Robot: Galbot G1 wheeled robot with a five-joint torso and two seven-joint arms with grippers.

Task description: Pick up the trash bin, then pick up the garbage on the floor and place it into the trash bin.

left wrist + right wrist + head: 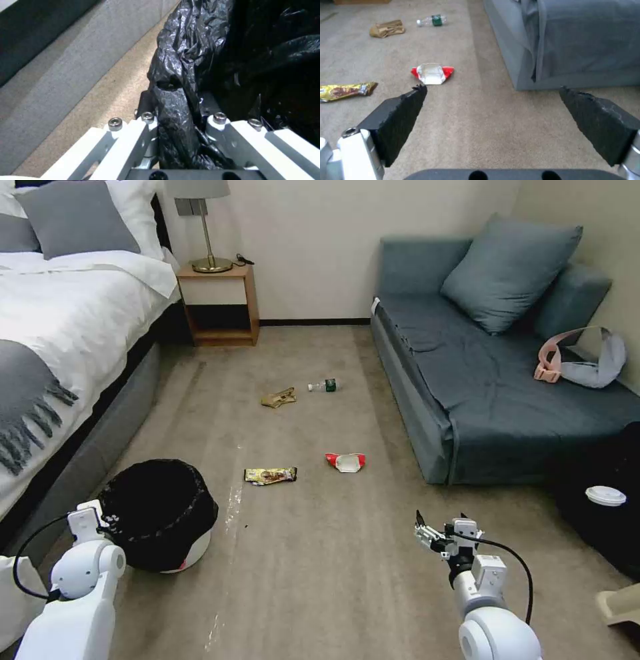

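Crinkly black bag over the bin (159, 513) rim pinched between the closed left gripper (181, 120) jaws, light but slippery there, so better held at the stiff rim; right gripper (493, 100) gaping wide, red-white wrapper (432, 73) just beyond its jaws.

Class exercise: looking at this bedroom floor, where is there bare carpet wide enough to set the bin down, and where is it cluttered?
Bare carpet lies between the trash bin, gripped at its rim by the left gripper, and the open right gripper. Another patch lies before the nightstand. The middle is cluttered: gold wrapper, red-and-white wrapper, tan paper, bottle.
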